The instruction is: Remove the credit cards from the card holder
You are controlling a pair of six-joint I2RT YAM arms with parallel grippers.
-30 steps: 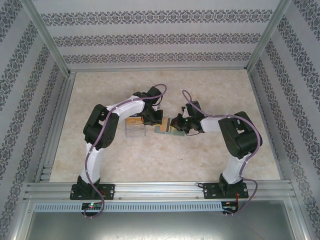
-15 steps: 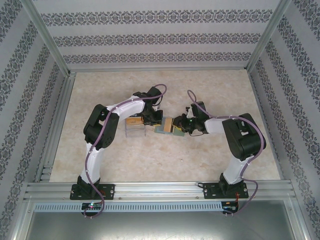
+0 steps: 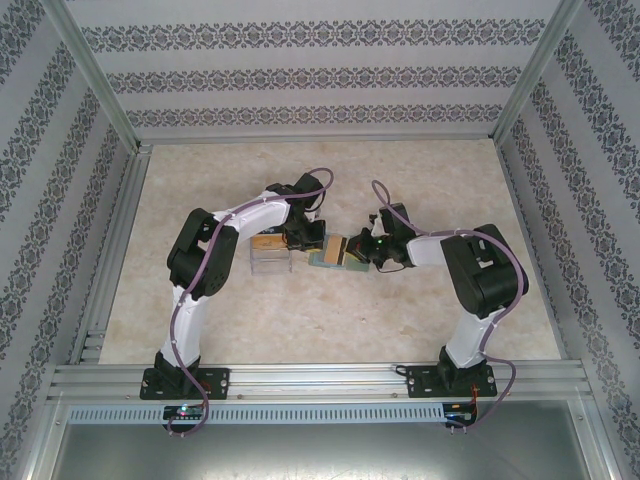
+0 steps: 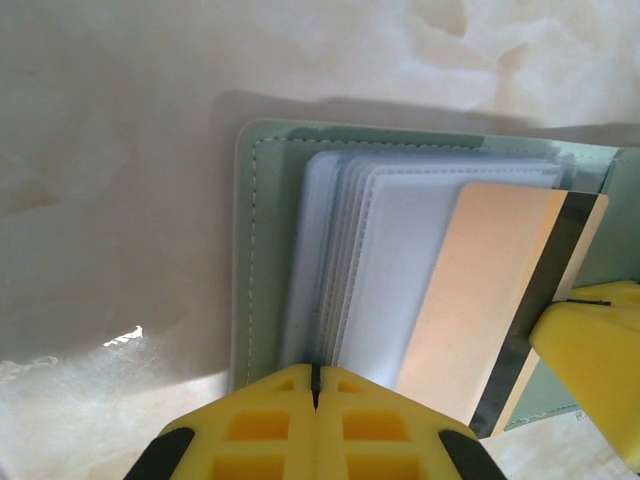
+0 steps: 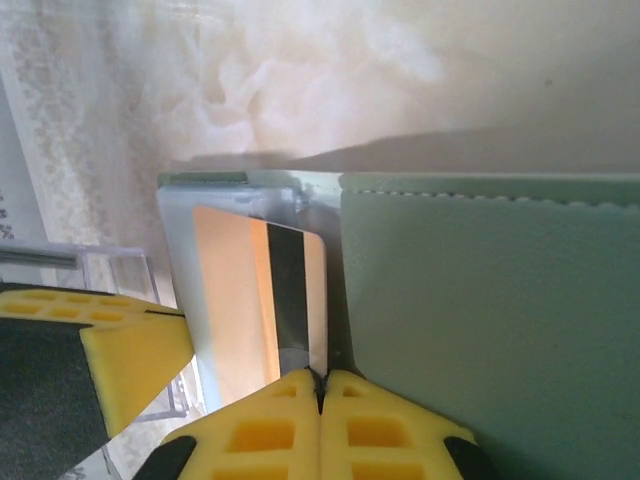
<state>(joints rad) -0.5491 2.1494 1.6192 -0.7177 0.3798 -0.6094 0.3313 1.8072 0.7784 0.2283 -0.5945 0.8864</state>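
The grey-green card holder (image 3: 328, 259) lies open on the table between both arms. Its clear inner sleeves (image 4: 400, 250) fan out over the left panel (image 4: 262, 250). One orange credit card (image 4: 480, 290) with a dark stripe sticks out of a sleeve at a slant. My right gripper (image 5: 321, 378) is shut on the near edge of that card (image 5: 240, 300), beside the plain green panel (image 5: 490, 320). My left gripper (image 4: 316, 372) is shut at the near edge of the sleeves, pinching them. In the top view the left gripper (image 3: 310, 244) and the right gripper (image 3: 360, 251) face each other across the holder.
A clear plastic box (image 3: 270, 256) stands just left of the holder, under the left wrist, and its edge (image 5: 60, 265) shows beside the left fingers (image 5: 120, 340). Aluminium rails and patterned walls fence the marble-look table (image 3: 330, 330).
The right gripper backed off to the right half a second ago, then came back left to the card and shut on its edge. The left arm has not moved.
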